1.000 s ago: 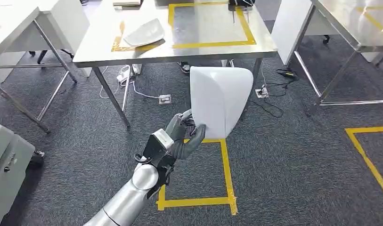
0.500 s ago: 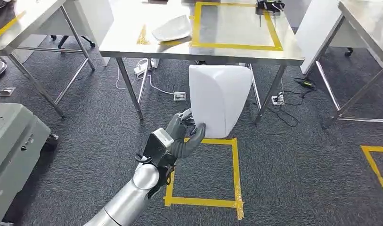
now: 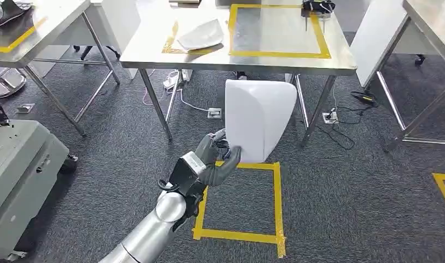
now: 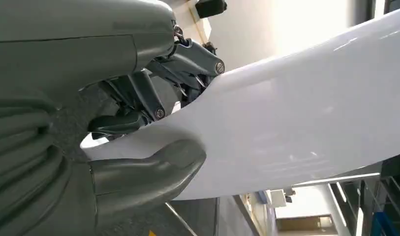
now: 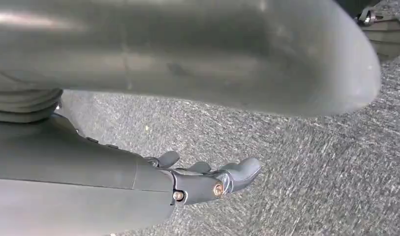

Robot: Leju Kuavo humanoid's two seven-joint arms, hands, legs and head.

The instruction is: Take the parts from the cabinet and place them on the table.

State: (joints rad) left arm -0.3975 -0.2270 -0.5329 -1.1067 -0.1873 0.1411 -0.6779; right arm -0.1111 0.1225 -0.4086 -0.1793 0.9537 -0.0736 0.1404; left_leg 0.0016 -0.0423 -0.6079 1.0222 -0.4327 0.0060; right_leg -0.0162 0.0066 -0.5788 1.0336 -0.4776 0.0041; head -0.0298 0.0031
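Fingers (image 3: 210, 147) of left hand (image 3: 212, 160) grip white part's (image 3: 259, 118) lower edge above carpet (image 3: 346, 203).

The lower left corner of the white part (image 3: 258, 118) is covered by the left hand (image 3: 213, 160), and part of the steel table (image 3: 154, 46) behind it is hidden by the panel. The grey cabinet (image 3: 17, 164) is cut off by the left edge. What the small dark object (image 3: 317, 6) on the far table corner is cannot be told.
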